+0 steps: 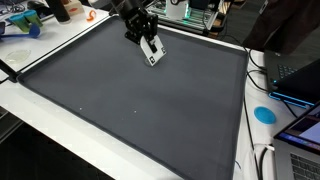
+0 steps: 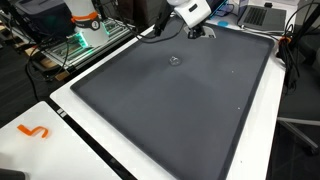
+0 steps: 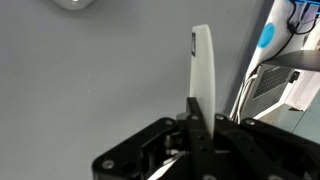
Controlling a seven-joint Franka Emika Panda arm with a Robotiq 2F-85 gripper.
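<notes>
Across the white desk (image 1: 35, 105) lies a big dark mat (image 1: 130, 100), and toward its far edge the claw (image 1: 148, 42) is clamped on a flat white strip (image 3: 203, 65). The wrist view shows the strip standing straight out from between the closed fingers. Whether its free end touches the mat I cannot tell. To my eye, handling it well means a steady squeeze low on the strip, kept square to the mat so it does not twist or slip. A blue disc (image 1: 264, 114) sits on the desk, off the mat's side. A small pale thing (image 2: 175, 60) lies on the mat near the claw. No container shows nearby.
</notes>
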